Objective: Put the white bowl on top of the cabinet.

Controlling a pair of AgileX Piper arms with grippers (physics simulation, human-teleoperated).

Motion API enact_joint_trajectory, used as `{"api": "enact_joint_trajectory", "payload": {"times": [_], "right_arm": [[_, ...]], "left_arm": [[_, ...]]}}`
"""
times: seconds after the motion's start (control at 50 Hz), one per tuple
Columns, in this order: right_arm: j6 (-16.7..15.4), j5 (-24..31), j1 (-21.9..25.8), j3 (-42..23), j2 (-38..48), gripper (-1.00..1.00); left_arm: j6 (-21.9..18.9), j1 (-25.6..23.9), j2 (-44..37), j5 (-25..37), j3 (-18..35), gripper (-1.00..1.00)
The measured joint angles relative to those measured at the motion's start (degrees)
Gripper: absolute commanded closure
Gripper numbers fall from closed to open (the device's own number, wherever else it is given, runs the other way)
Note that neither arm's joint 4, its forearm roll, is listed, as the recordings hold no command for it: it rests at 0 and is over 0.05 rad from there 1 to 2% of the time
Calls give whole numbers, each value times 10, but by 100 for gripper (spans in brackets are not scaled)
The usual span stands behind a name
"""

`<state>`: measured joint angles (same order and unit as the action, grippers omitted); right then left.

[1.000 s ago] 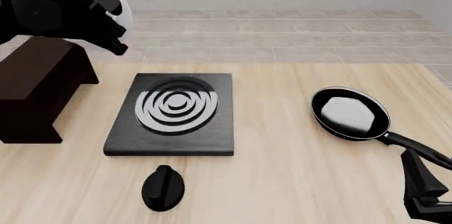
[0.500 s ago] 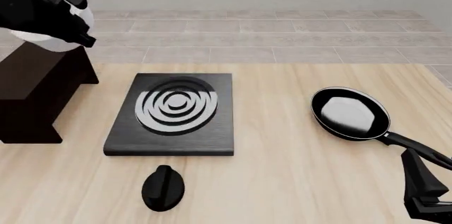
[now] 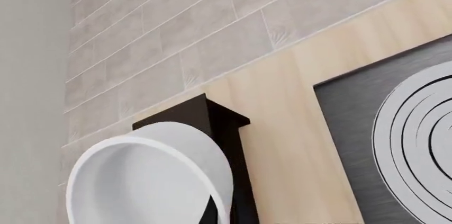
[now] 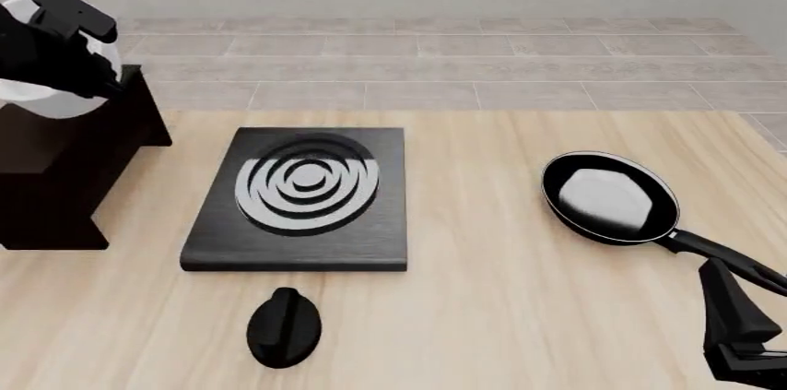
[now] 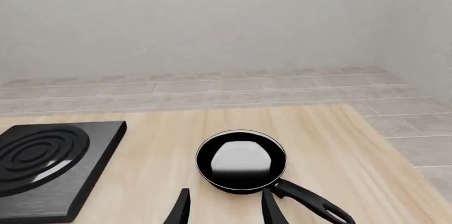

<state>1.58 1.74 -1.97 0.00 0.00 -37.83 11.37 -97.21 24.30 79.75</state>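
Front view, upper left of the frame: our left hand is grasping the white bowl over the cabinet; our right hand is waiting released, lower right.

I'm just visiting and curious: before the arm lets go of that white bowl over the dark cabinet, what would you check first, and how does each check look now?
1. Left end effector holds the white bowl: ok.
2. Bowl above the cabinet: ok; it overlaps the top's far end.
3. Bowl level for release: not ok; in the left wrist view its opening faces sideways.
4. Bowl resting on the top: cannot tell.
5. Right end effector out of the way: ok; open, near the frying pan.
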Motion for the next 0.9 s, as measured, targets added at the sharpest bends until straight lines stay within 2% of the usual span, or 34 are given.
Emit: {"api": "enact_joint_trajectory", "payload": {"times": [0.4,0.68,0.7,0.9], "right_arm": [[0,1,0,0,0,-100],[0,0,0,0,0,-100],[0,0,0,0,0,-100],[0,1,-1,0,0,-100]], "left_arm": [[-18,30,-25,-51,-6,100],[-23,34,-29,-58,-6,100],[-23,34,-29,-58,-7,-100],[-20,38,-24,-53,-5,-100]]}}
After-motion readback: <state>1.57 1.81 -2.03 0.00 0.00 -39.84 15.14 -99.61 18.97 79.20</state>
